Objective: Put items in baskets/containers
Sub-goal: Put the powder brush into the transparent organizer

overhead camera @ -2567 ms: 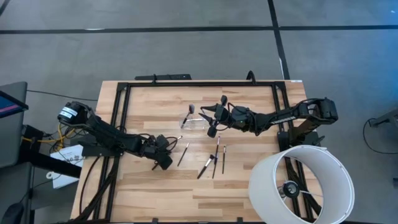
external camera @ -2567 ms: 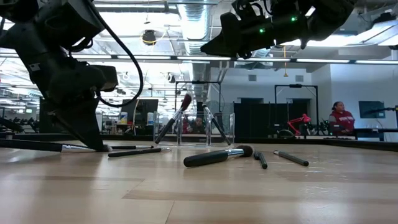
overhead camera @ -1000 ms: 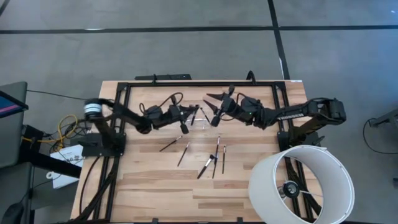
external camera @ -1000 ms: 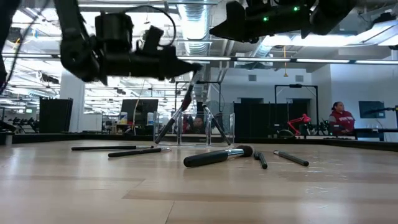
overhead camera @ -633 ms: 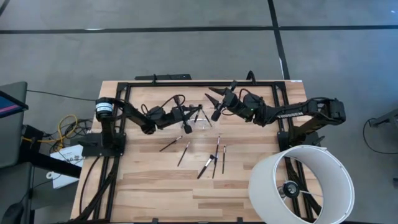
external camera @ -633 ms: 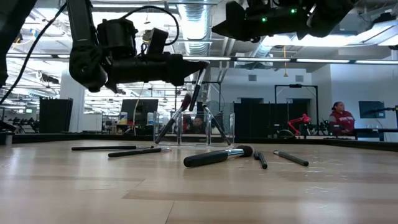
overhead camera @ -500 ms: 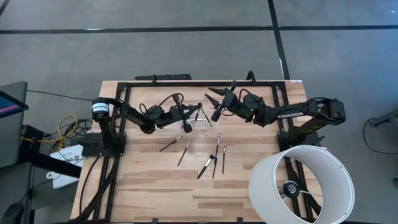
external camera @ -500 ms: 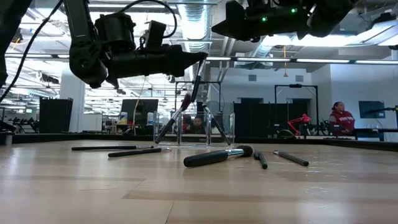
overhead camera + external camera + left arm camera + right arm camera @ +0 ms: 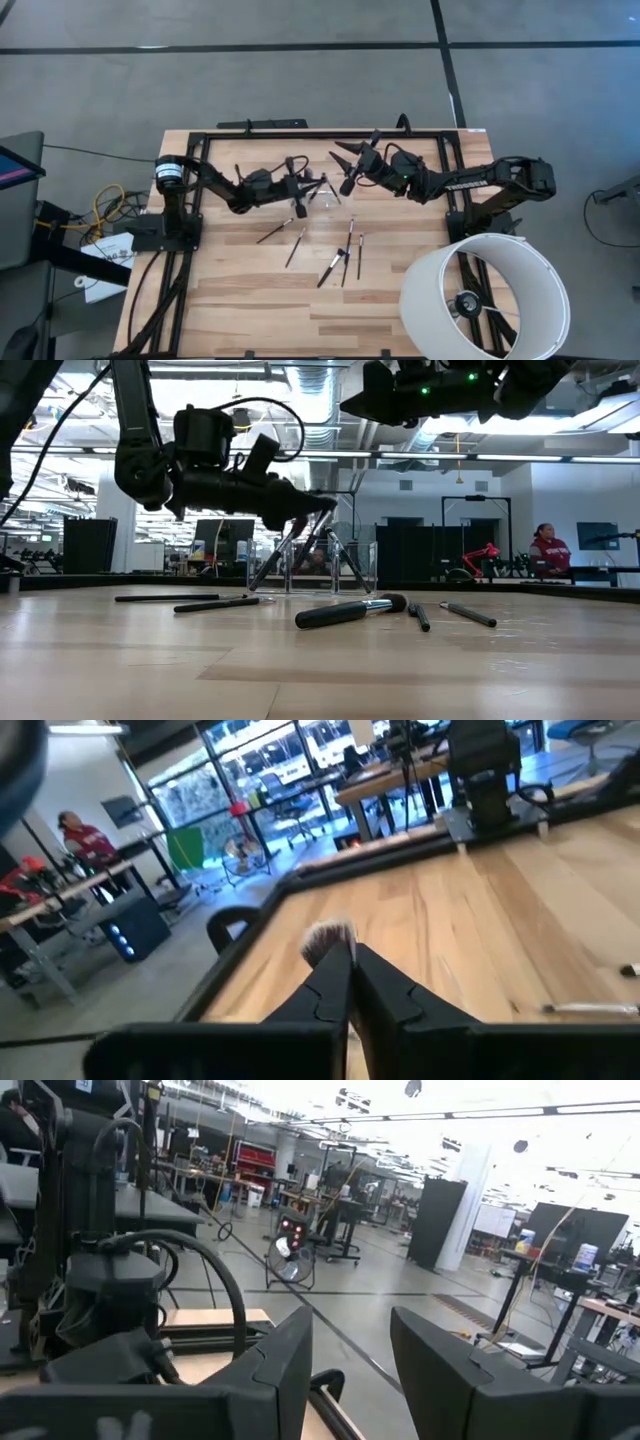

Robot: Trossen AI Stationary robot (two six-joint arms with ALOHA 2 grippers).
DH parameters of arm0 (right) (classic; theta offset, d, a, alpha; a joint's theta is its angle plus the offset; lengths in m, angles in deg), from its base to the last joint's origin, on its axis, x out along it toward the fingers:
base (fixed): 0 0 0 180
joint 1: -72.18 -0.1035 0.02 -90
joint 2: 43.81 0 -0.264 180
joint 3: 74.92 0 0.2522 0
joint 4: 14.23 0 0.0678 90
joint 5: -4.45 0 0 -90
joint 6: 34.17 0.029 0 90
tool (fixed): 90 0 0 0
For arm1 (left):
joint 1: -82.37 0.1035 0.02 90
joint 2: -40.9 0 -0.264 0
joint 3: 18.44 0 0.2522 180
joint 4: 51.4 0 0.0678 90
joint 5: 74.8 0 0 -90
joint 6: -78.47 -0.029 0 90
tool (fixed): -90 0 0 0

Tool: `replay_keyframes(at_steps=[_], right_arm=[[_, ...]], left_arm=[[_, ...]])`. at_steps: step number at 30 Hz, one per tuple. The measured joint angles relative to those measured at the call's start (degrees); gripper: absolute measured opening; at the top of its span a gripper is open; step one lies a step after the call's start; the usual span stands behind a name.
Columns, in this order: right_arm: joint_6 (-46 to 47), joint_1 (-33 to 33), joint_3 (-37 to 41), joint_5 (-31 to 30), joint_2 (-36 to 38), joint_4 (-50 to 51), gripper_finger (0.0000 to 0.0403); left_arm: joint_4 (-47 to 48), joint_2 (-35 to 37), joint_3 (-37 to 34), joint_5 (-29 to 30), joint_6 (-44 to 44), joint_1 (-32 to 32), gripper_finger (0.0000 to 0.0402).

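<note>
My left gripper (image 9: 318, 506) is held roughly level over the clear cup (image 9: 325, 566) at the table's middle, far half, and is shut on a thin dark brush (image 9: 307, 532). Two other brushes (image 9: 272, 565) lean inside the cup. Several brushes (image 9: 294, 247) lie flat on the wood nearer the front, among them a thicker fluffy-headed one (image 9: 350, 610). My right gripper (image 9: 345, 163) is open and holds nothing; it is raised just right of the cup, and its fingers (image 9: 290, 1355) frame only the room. My left gripper pinches the brush between its two shut fingers (image 9: 385, 995), close to the bristle end. The pale bristle tuft (image 9: 328, 934) sticks out just past the fingertips. The fingers reach in from the table's left. The handle hangs below them, its lower end within the cup's outline.
A large white lamp shade (image 9: 490, 295) stands at the table's near right corner. A black frame (image 9: 320, 135) runs round the table top. Loose brushes (image 9: 215, 603) lie left and right of the fluffy one. Bare wood lies along the near edge.
My left gripper has tipped from nose-down to roughly level and come up toward the cup, shifting slightly toward the table's right. The brush it holds has gone up with it, so its lower end now sits inside the cup's outline.
</note>
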Motion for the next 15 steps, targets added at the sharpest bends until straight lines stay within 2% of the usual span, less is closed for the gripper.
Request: replay_keyframes(at_steps=[7,10,15], right_arm=[[0.07,-1.15,0.00,1.76,0.00,2.14,0.0129],[0.07,-2.00,0.00,6.31,0.00,3.66,0.0129],[0.35,-3.27,0.00,14.99,0.00,8.42,0.0129]], left_arm=[[1.95,-0.01,-0.03,0.72,0.18,-1.01,0.0032],[2.13,1.06,-0.03,1.19,0.19,-1.00,0.0051],[2.80,7.19,-0.08,3.04,3.22,-1.02,0.0093]])
